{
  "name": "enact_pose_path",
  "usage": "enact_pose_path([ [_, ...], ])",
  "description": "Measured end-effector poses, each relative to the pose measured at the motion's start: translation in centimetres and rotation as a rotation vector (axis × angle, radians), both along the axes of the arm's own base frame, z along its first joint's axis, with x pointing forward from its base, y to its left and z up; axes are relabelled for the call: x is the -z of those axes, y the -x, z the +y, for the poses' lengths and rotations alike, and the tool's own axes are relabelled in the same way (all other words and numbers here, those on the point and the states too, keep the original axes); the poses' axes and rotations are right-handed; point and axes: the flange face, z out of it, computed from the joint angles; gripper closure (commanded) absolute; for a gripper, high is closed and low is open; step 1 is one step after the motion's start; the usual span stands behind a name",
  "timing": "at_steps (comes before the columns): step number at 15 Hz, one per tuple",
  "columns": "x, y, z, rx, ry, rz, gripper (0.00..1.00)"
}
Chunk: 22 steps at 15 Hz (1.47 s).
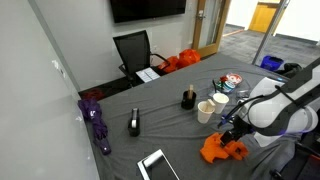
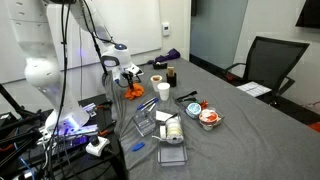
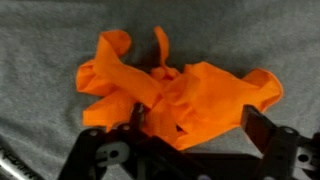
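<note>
A crumpled orange cloth (image 3: 175, 95) lies on the grey table cover. It also shows in both exterior views (image 1: 222, 150) (image 2: 133, 92), near the table's edge. My gripper (image 3: 195, 125) is open and low over the cloth, with one finger on each side of its near part. The cloth fills the gap between the fingers, and I cannot tell whether they touch it. The gripper also shows in both exterior views (image 1: 232, 135) (image 2: 127, 82), pointing down at the cloth.
Near the cloth stand two white cups (image 1: 207, 110) and a black cup (image 1: 187, 98). A folded purple umbrella (image 1: 97, 120), a black box (image 1: 135, 123) and a tablet (image 1: 157, 165) lie further along. Clear containers (image 2: 165, 125) and a bowl (image 2: 208, 117) sit mid-table. A black chair (image 1: 135, 50) stands behind.
</note>
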Motion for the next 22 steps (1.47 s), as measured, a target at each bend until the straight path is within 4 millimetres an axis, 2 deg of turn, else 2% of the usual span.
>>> enact_pose_path([
  [2,-0.3,-0.9,1.0,0.027,-0.058,-0.018,0.0],
  [4,0.0,-1.5,1.2,0.037,-0.087,-0.022,0.0],
  [9,3.3,-1.0,-0.1,0.034,-0.079,0.039,0.0],
  [10,4.1,-0.8,-0.4,0.028,-0.072,0.055,0.25],
  [12,5.5,-0.4,-0.9,0.011,-0.056,0.081,0.32],
  [21,5.0,-1.2,-2.0,0.022,-0.029,0.066,0.97],
  [22,5.0,-1.3,-2.2,0.023,-0.023,0.068,0.99],
])
